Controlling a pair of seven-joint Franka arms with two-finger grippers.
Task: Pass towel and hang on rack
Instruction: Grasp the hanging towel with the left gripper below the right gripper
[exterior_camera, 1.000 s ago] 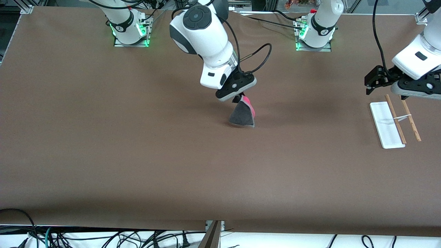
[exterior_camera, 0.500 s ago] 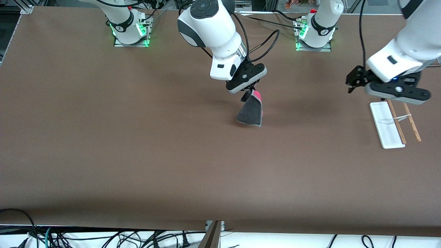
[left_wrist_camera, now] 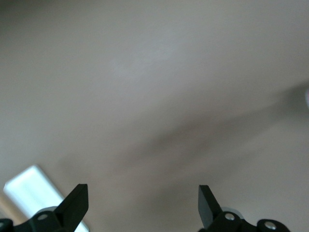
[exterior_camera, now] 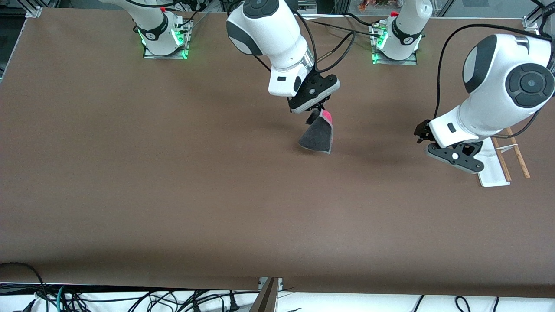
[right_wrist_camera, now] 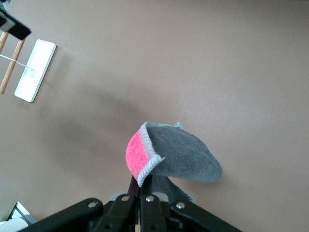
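The dark grey towel hangs above the middle of the table by its pink-tagged corner. My right gripper is shut on that corner. In the right wrist view the towel curls out from the pinched fingers of the right gripper. The rack, a white base with two brown rods, stands at the left arm's end of the table. My left gripper hovers over the table just beside the rack, on the towel's side. It is open and empty in the left wrist view.
Brown table surface lies all around. The left arm's wrist covers part of the rack base in the front view. The rack base shows at the edge of the left wrist view. Both arm bases stand along the table's edge farthest from the front camera.
The right gripper has carried the towel a little toward the left arm's end. The left arm has swung down from over the rack toward the middle, its gripper still open.
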